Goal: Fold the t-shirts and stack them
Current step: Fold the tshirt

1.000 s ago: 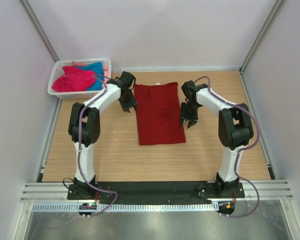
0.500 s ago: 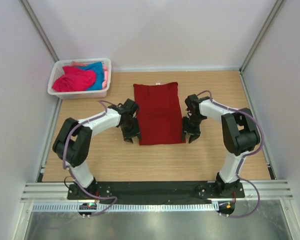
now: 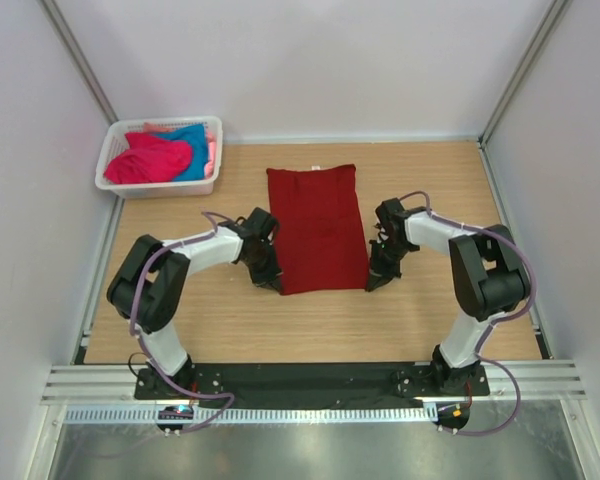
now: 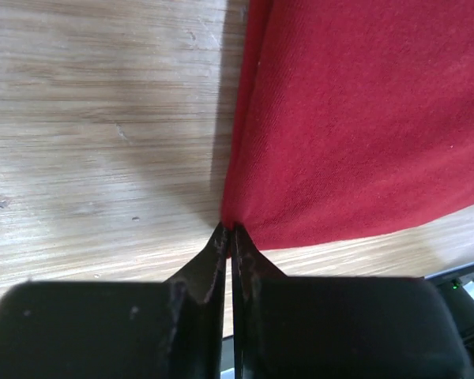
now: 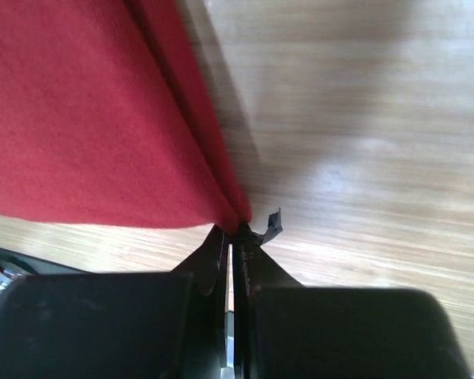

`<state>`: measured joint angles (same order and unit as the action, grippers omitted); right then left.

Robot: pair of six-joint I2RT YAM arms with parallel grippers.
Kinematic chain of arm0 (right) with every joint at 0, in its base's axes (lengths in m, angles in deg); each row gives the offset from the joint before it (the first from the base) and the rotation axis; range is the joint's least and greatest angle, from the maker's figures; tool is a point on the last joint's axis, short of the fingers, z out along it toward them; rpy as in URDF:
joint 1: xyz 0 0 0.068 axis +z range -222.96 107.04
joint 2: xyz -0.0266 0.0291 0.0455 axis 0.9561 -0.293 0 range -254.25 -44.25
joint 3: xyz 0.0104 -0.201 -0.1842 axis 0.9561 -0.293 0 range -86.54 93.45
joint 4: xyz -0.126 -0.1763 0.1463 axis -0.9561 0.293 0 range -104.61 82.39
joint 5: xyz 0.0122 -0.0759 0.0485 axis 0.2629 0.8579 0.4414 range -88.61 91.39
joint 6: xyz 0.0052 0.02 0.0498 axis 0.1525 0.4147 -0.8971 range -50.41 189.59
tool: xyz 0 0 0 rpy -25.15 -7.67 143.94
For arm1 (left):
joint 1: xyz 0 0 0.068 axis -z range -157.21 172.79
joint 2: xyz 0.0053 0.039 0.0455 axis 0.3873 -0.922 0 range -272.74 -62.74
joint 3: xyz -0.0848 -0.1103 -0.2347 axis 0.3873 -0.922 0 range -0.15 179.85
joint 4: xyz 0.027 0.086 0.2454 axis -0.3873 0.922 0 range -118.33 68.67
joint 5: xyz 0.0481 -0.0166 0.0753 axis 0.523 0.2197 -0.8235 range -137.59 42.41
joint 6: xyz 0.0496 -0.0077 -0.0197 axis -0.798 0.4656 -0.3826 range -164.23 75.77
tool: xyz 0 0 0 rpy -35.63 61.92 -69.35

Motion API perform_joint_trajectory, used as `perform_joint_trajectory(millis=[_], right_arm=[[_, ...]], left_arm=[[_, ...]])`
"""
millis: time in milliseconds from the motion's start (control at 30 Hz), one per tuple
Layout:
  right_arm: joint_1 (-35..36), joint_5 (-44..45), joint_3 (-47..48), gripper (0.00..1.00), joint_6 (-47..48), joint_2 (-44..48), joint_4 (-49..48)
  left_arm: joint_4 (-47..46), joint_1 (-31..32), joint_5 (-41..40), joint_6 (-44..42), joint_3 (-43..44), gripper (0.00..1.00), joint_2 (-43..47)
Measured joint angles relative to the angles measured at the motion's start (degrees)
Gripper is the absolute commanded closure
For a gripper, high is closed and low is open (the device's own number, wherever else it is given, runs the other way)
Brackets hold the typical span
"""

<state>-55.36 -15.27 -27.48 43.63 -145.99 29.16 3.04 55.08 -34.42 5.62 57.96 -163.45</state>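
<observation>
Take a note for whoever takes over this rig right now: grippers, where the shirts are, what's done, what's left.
Left gripper: shut on the near left corner of the dark red t-shirt.
Right gripper: shut on its near right corner.
That shirt lies flat on the table as a long rectangle.
Pink t-shirt and turquoise t-shirt: crumpled in the white basket, far left.
Done: side folds, it seems.
Left: probably fold the near edge away, then fold and stack the other two.

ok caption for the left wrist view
Left jaws shut on a corner of the dark red t-shirt on the wooden table
</observation>
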Motion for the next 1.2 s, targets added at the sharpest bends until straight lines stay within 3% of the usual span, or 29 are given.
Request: perform_joint_trajectory(millis=[700, 933, 1200], right_arm=[[1.79, 1.07, -13.55, 0.99, -6.71, 18.80, -0.13], [1.79, 2.71, -10.82, 0.99, -6.78, 23.47, 3.80], [1.79, 6.69, -0.48, 0.99, -5.75, 24.41, 9.35]], left_arm=[[4.11, 1.97, -1.20, 5.38, -7.91, 1.00, 10.64], [8.00, 2.93, -1.88, 7.96, -5.97, 1.00, 17.77], [15.15, 3.21, -6.25, 8.83, 4.39, 1.00, 19.67]])
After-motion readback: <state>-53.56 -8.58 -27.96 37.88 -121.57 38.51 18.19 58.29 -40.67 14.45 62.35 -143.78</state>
